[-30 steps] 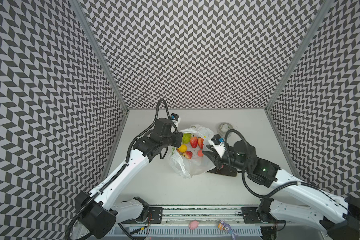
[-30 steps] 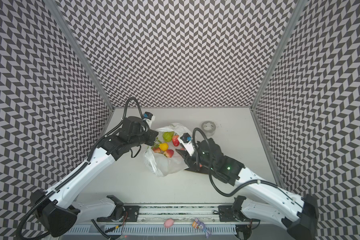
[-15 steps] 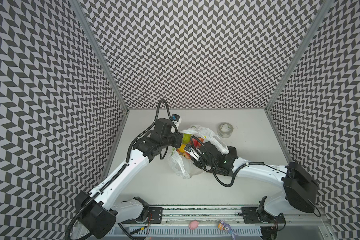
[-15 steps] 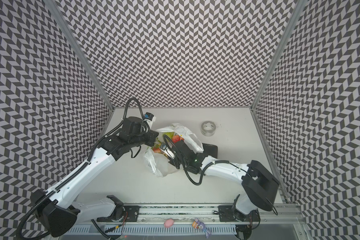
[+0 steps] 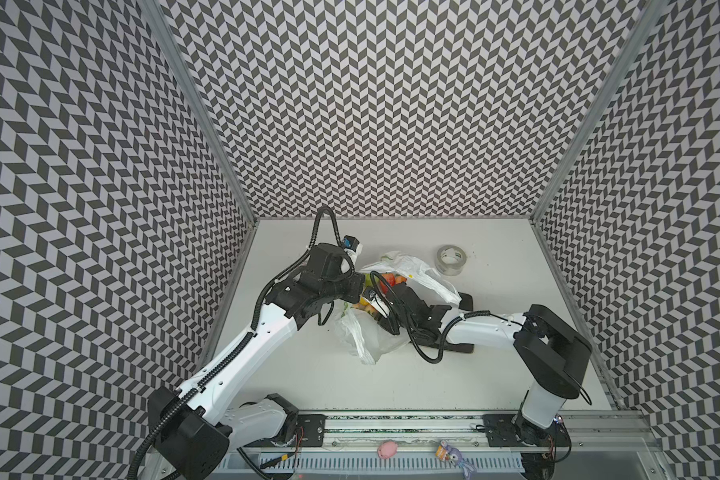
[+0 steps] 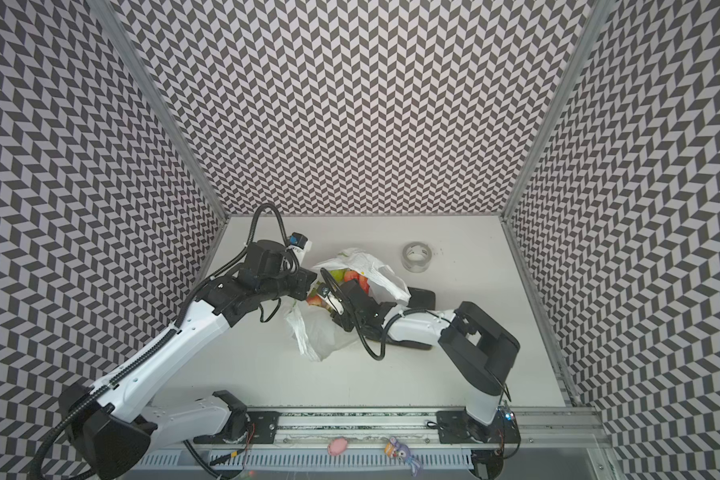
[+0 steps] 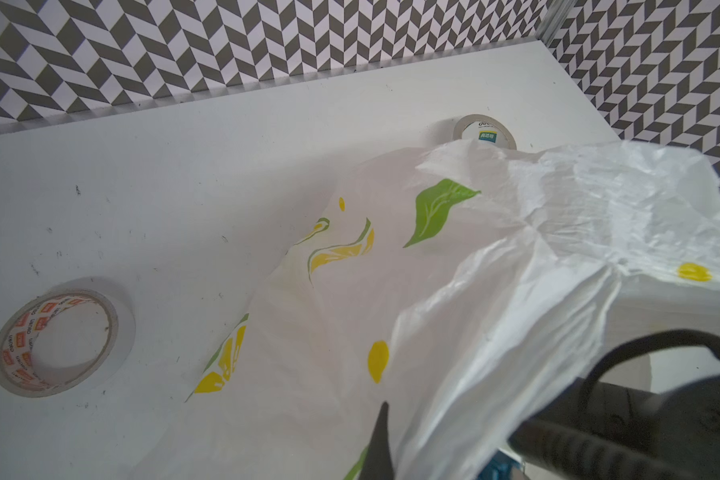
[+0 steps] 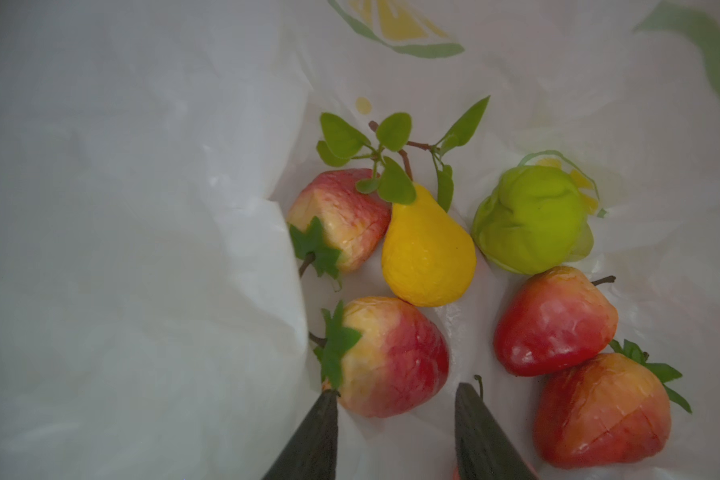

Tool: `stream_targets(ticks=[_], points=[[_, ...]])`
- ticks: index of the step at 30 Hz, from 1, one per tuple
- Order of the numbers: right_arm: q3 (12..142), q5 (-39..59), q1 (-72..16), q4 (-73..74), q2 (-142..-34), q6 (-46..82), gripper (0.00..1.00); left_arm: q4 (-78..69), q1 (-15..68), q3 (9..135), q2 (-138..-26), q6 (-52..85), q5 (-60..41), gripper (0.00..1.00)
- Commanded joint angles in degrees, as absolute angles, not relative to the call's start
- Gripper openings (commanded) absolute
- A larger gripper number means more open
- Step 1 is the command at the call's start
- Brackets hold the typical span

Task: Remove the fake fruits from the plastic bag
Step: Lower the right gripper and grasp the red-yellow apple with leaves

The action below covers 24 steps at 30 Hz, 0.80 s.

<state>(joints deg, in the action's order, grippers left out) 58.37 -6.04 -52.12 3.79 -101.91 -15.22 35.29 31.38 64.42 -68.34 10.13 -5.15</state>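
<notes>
At left gripper [image 5: 357,287]: clenched on plastic bag [image 5: 368,338] rim. At right gripper [image 8: 395,395]: parted, inside bag, straddling strawberry [image 8: 391,353]. Beyond tips: yellow pear [image 8: 427,253], green fruit [image 8: 533,220], three other strawberries [image 8: 553,320].

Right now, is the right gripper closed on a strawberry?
No, the right gripper is open, fingers either side of a strawberry in the plastic bag.

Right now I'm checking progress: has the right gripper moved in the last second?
Yes. The right gripper went left in both top views, away from the dark tray and into the bag mouth.
</notes>
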Motion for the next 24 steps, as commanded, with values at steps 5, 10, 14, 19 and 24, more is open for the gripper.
stream_targets(ticks=[5, 10, 14, 19, 24], points=[[61.8, -1.8, -51.2, 7.3, -105.8, -10.0, 0.55, 36.2, 31.5, 64.6, -67.3, 10.3, -6.4, 0.0], [63.4, 1.9, -50.8, 6.3, -108.1, -7.6, 0.62, 36.1, 31.5, 64.5, -67.5, 10.4, -6.3, 0.0], [64.2, 2.4, -50.6, 6.0, -110.4, -6.9, 0.66, 36.0, 31.5, 64.4, -67.5, 10.5, -6.1, 0.0], [65.4, 2.5, -50.5, 5.5, -113.3, -7.2, 0.71, 35.6, 31.5, 64.2, -67.5, 10.9, -6.2, 0.0], [66.3, 2.7, -50.5, 5.1, -115.0, -7.8, 0.78, 35.5, 31.5, 64.4, -67.5, 10.8, -6.2, 0.0]])
